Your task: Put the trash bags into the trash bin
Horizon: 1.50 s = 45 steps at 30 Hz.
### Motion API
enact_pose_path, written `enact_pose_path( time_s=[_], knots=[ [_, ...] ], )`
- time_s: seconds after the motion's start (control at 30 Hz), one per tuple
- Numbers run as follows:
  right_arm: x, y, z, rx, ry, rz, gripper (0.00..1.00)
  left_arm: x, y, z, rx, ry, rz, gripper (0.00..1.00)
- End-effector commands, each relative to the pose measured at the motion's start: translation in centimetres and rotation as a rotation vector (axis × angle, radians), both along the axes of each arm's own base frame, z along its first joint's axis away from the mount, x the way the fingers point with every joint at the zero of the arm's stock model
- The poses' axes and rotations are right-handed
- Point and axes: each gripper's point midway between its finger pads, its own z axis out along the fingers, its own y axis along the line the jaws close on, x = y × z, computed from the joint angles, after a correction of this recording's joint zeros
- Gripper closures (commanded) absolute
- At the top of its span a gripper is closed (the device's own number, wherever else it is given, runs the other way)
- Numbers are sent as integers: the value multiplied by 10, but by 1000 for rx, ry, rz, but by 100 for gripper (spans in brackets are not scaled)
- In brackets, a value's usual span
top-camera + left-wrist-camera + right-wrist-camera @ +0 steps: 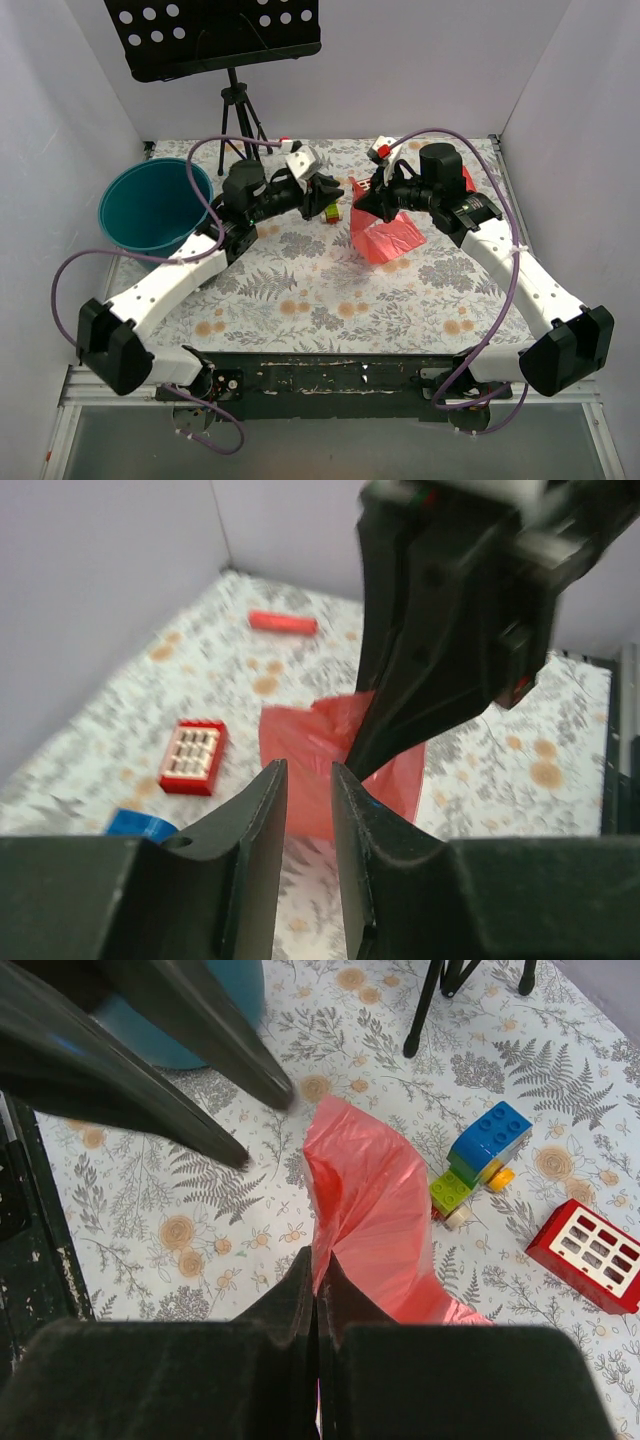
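Observation:
The trash bag (388,238) is a crinkly pink-red film hanging above the flowered table right of centre. My right gripper (364,196) is shut on its upper edge; in the right wrist view the jaws (317,1263) pinch the film and the bag (372,1195) drapes away from them. My left gripper (334,190) is just left of the bag, open with a narrow gap and empty. In the left wrist view the left gripper (308,770) points at the bag (296,742) and the right gripper's fingers (420,670). The teal trash bin (152,205) stands at the far left.
A music stand's tripod (238,108) stands at the back. A small brick toy car (480,1155) and a flat red box with white squares (590,1255) lie near the bag. A red stick (283,622) and a blue brick (140,825) lie on the table.

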Motion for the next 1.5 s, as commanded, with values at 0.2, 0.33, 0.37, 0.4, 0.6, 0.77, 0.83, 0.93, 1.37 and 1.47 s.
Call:
enact_pose_path(
  time_s=[0.2, 0.33, 0.37, 0.4, 0.6, 0.77, 0.83, 0.93, 1.37, 1.47],
  knots=[
    [12, 2, 33, 56, -61, -34, 99, -4, -26, -7, -31, 178, -172, 66],
    [14, 2, 29, 41, -58, -41, 99, -3, -27, -3, -34, 176, -174, 66],
    [13, 2, 27, 36, -56, -37, 99, -2, -26, -2, -38, 176, -170, 64],
    [13, 2, 26, 32, -57, -33, 99, 0, -26, -1, -44, 179, -162, 62],
    [13, 4, 29, 37, -70, -26, 99, 12, -33, -4, -58, 211, -135, 56],
    [15, 6, 32, 38, -79, -25, 99, 17, -40, -4, -48, 188, -165, 66],
    [15, 6, 33, 39, -78, -24, 99, 17, -43, -6, -39, 184, -180, 71],
    [16, 7, 33, 41, -80, -24, 99, 18, -44, -9, -29, 187, -188, 81],
    [15, 5, 30, 32, -82, -25, 99, 25, -47, -13, -14, 176, -177, 84],
    [16, 6, 30, 32, -79, -21, 99, 30, -46, -14, -6, 168, -155, 74]
  ],
)
